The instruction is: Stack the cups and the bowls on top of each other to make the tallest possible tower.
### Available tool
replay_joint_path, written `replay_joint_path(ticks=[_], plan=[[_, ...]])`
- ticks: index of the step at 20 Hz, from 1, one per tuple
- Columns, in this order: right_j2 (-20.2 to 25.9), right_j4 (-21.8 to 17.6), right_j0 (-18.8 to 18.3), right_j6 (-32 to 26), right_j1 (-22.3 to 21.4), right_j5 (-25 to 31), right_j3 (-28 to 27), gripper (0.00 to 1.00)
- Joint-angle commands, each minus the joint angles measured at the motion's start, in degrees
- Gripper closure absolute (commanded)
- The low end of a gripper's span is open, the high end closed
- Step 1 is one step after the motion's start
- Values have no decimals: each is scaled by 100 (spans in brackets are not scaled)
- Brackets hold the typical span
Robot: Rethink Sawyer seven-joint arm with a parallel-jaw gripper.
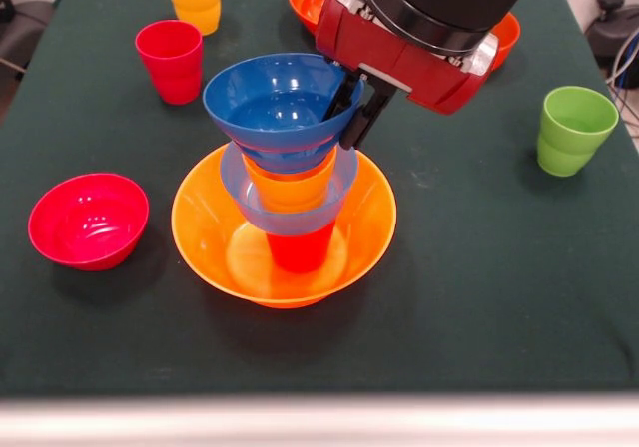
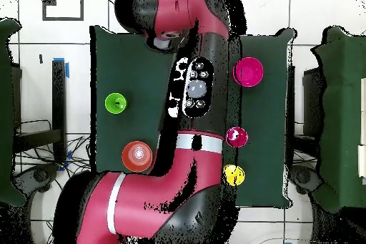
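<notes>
Hiding the tower (image 1: 288, 208) overhead, the arm leaves its gripper (image 1: 355, 108) pinching the dark blue bowl (image 1: 275, 100) rim.

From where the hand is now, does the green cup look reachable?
Probably yes. The green cup stands alone on bare cloth, upright, nothing beside or over it. But the hand is at the dark blue bowl atop the tower, so it seems occupied first.

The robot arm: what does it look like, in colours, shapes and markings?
The arm is thick and rounded, red with black sections and a white band. Its top carries a black oval panel with round buttons. The gripper has thin black fingers under a red block with a silver ring.
</notes>
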Motion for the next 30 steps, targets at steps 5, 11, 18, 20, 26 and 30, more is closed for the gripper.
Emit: replay_joint_path(ticks=[5,11,18,20,26,30], plan=[[444,-21,-64,-1275,18,570,66,100],[426,-28,-52,-1240,-13,526,148,0],[426,-40,-54,-1262,-3,497,127,0],[429,-41,-51,-1249,-7,458,156,0],[418,-48,-38,-1234,0,480,148,0],[414,-51,-34,-1221,-2,459,182,0]])
